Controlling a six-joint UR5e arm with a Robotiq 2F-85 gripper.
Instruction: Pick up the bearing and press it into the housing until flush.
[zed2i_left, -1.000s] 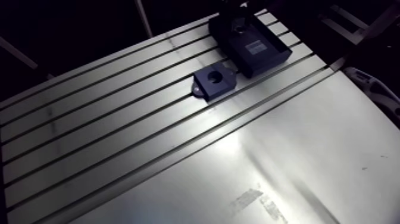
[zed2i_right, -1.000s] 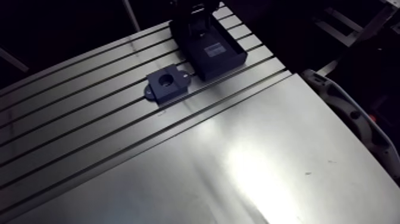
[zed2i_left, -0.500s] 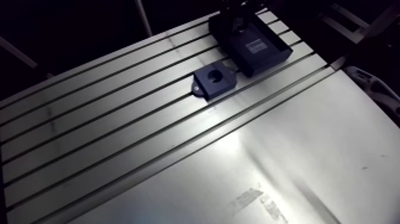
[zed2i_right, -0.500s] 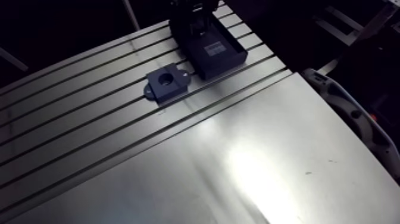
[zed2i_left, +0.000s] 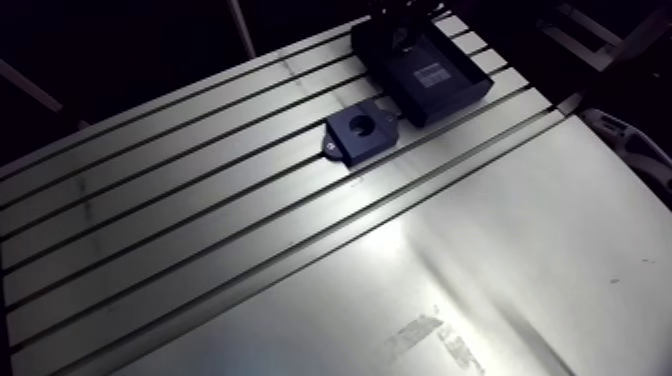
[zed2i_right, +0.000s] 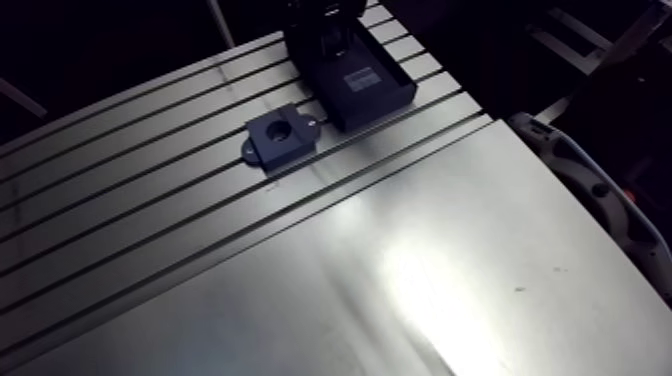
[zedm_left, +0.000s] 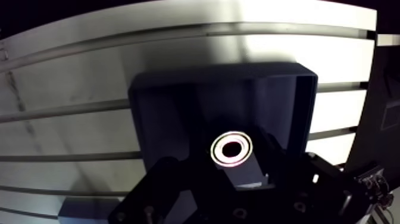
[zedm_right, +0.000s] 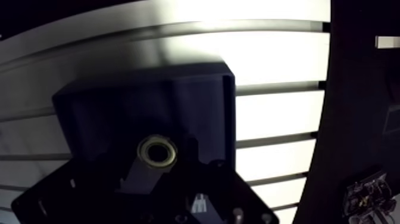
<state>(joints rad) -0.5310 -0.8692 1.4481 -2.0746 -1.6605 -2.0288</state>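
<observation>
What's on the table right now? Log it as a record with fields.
bearing: bright ring lying inside the tray
tray: dark open box on the slotted table
housing: dark block beside the tray, bore looks empty
tool: above the tray, close over the bearing
task state: bearing not yet in housing

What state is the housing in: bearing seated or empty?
Empty. The arm view shows the bore of the housing as a dark hole; the wrist view shows the bearing lying flat in the black tray.
</observation>
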